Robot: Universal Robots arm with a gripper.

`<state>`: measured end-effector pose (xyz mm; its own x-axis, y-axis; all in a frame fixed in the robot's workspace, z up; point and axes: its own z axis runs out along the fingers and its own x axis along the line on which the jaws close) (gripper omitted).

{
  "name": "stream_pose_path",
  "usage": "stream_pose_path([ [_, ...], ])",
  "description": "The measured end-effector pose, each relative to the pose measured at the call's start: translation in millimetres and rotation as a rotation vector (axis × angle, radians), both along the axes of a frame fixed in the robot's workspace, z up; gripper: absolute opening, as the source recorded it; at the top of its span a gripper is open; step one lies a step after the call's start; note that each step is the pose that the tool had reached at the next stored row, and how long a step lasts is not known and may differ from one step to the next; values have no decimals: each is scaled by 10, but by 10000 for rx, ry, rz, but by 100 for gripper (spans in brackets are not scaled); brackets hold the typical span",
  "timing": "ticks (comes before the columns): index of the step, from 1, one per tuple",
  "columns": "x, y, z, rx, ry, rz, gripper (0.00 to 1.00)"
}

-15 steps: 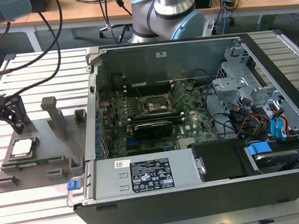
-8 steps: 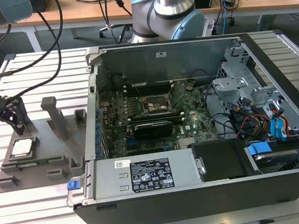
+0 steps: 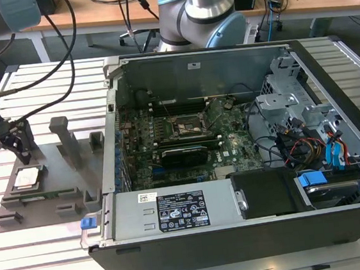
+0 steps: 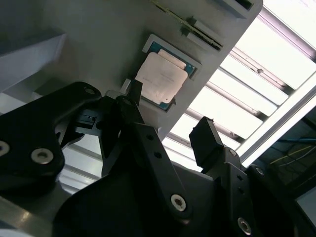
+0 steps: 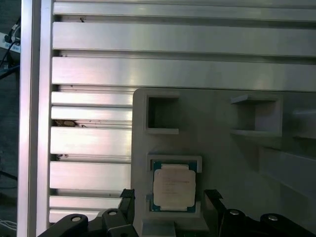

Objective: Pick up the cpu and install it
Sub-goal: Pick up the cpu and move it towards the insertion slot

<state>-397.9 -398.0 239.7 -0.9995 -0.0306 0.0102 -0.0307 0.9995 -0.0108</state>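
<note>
cpu (image 5: 173,187) lies flat, lid up, in its pocket on the grey tray (image 5: 222,163), at 9 o'clock of the computer case (image 3: 235,168) in the exterior view. Near-square, no real long axis; edges parallel to pocket walls. hand (image 4: 168,107) partly open, empty, straddling it from above. My take: centre on opposite edges, descend plumb, pinch lightly, keep level.

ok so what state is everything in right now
cpu: flat in its tray pocket, not gripped
gripper: open, poised over the cpu
tray: flat on the slatted table
computer case: on its side, open, motherboard exposed
</note>
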Motion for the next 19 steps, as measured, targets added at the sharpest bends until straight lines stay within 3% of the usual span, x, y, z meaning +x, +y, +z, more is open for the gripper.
stream_pose_path([
  [19,0,0,-124,0,0,0,66],
])
